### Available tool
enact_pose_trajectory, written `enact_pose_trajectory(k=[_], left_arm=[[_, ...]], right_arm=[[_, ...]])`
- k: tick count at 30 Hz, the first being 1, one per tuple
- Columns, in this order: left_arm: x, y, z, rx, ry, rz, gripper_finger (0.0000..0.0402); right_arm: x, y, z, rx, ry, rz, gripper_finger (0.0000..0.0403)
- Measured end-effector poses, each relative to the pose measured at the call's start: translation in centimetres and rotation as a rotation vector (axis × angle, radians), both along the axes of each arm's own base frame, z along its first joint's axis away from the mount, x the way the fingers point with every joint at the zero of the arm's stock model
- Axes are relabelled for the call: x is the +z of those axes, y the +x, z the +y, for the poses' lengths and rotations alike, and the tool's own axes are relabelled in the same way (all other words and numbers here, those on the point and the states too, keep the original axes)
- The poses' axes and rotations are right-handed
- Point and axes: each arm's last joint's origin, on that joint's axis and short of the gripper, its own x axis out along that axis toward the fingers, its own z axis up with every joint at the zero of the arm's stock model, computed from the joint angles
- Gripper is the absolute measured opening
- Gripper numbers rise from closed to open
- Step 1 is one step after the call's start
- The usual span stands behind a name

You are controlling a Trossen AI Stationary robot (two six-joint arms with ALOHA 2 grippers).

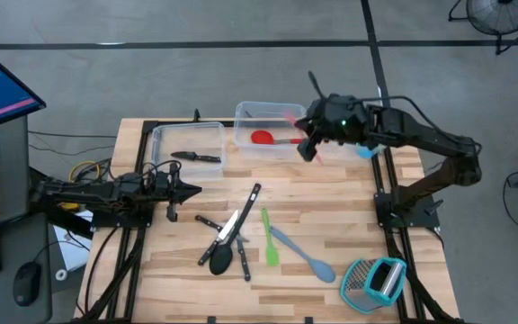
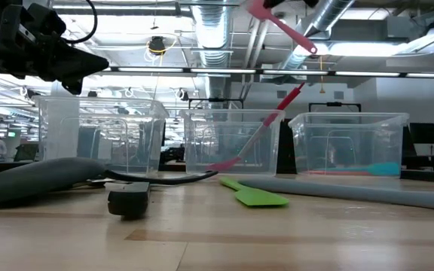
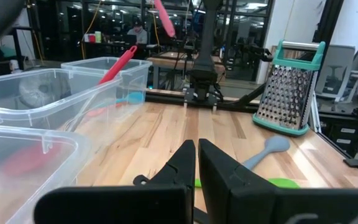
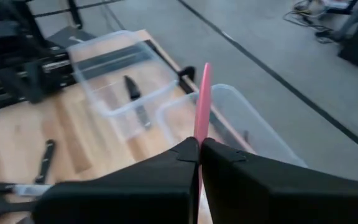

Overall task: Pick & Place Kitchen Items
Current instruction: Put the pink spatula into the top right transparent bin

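Pink spatula (image 4: pixel 202 99) pinched between right gripper (image 1: pixel 311 142) jaws, blade sticking out ahead of fingertips, held above middle clear bin (image 1: pixel 245 114); red spoon (image 1: pixel 264 138) lies in bin below. Left gripper (image 1: pixel 185 190) jaws pressed together, empty, hovering beside knife bin (image 1: pixel 162 133). No readable labels.

Three clear bins (image 1: pixel 187 144), four spatulas (image 1: pixel 269 236), four knives (image 1: pixel 196 157), two spoons (image 1: pixel 222 259), one grater (image 1: pixel 375 281).

Dark jointed arms, green indicator light
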Motion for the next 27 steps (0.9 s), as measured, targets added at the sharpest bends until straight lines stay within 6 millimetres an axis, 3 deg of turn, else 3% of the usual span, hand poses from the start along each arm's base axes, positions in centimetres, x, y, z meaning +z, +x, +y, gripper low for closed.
enact_pose_trajectory(k=[9, 21, 27], left_arm=[[0.0, 0.0, 0.0, 0.000, 0.000, -0.002, 0.0002], [0.1, -0.1, 0.0, 0.000, 0.000, -0.015, 0.0002], [1.8, -1.4, 0.1, 0.007, -0.007, -0.219, 0.0002]], right_arm=[[-0.2, -1.2, -3.5, -0.072, -0.036, 0.061, 0.0000], [-3.7, -2.0, -7.3, -0.156, -0.004, 0.183, 0.0000], [-4.6, -2.9, -9.1, -0.206, -0.013, 0.231, 0.0000]])
